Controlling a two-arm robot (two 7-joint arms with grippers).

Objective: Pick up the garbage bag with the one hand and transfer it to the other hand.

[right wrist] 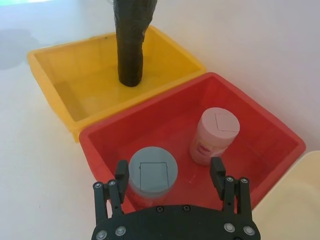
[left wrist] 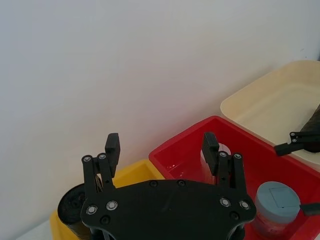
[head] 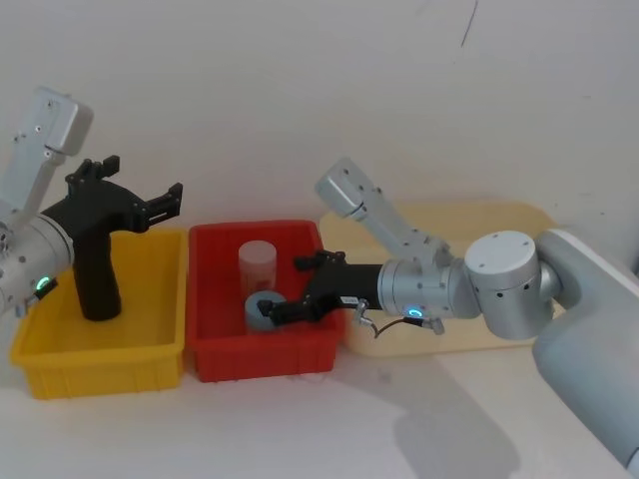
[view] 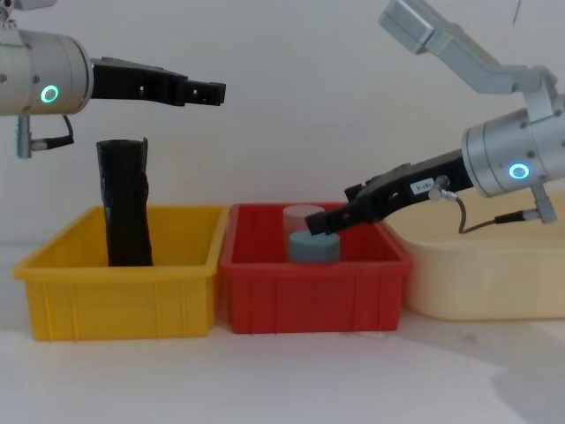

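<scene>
One black garbage bag roll (view: 124, 201) stands upright in the yellow bin (view: 53, 296), directly below the left gripper (view: 205, 91), jaws spread, empty. Right gripper (right wrist: 170, 172), jaws wide, over the red bin (right wrist: 270, 125).

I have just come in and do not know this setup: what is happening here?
A two-armed robot works over three bins. Its right pincer, open, is over the red bin just above a grey-lidded jar, beside a pink jar. The left pincer, also open and empty, hangs above the yellow bin, where a tall black roll stands upright. Nothing is held yet.
</scene>
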